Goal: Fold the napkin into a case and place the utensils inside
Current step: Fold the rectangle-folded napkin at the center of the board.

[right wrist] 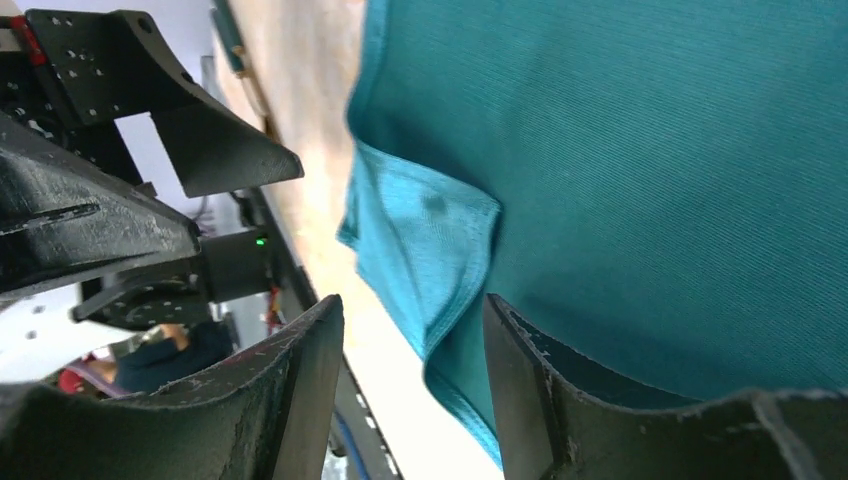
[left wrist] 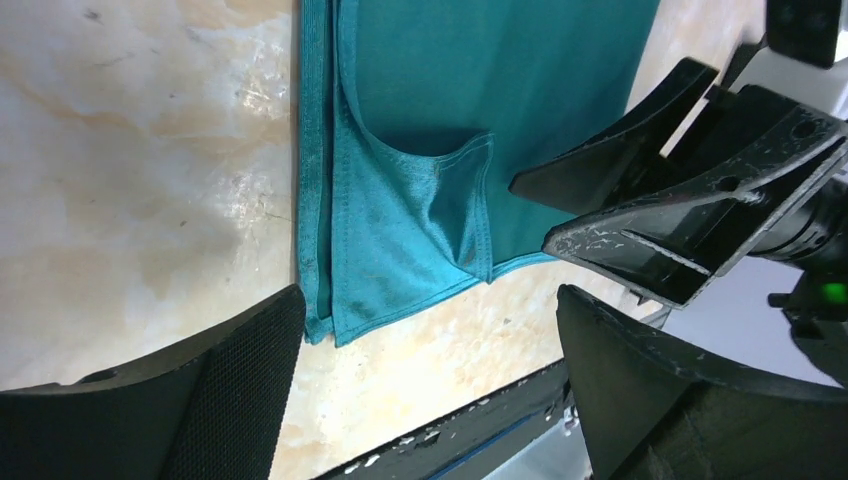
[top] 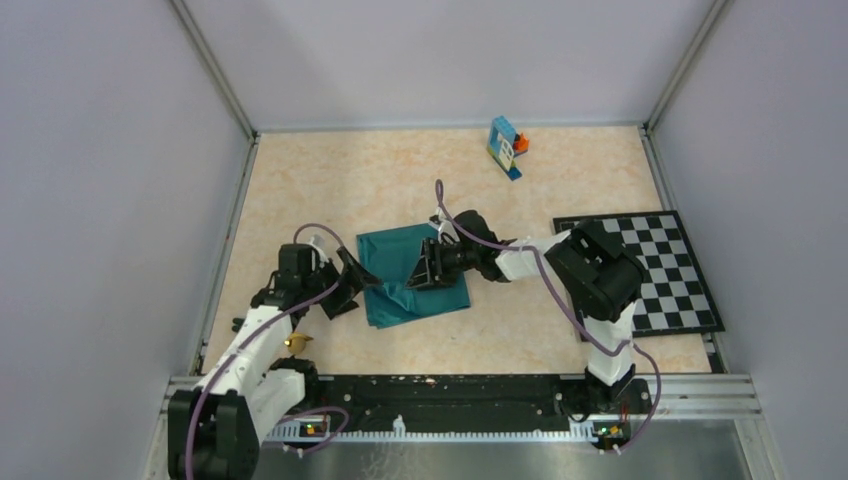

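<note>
One table [top: 300, 200], beige marbled top, carries every item listed.

One checkerboard mat [top: 660, 270], black and white, lies well to the right of the napkin [top: 395, 255] and apart from it.

One napkin, teal-green, lies flat at mid-table. It is folded into a layered, roughly rectangular shape set slightly askew. Doubled hemmed edges run along its left side. At its near-left corner a flap [left wrist: 440, 230] is turned over, showing a lighter, shinier face.

The left gripper [top: 352, 287] sits at the napkin's left edge, jaws spread fully wide, nothing between them. It does not touch the cloth.

The right gripper [right wrist: 412, 310] is over the napkin's near-middle part, jaws parted, nothing clamped. The flap's edge shows in the gap beyond its fingers [right wrist: 290, 400].

One small cluster of toy blocks [top: 507, 146], blue and orange, stands far behind the napkin, to its right.

One golden utensil [top: 297, 342] is seen, near-left of the napkin, partly hidden under the left arm [top: 250, 345]. Its type cannot be made out.
</note>
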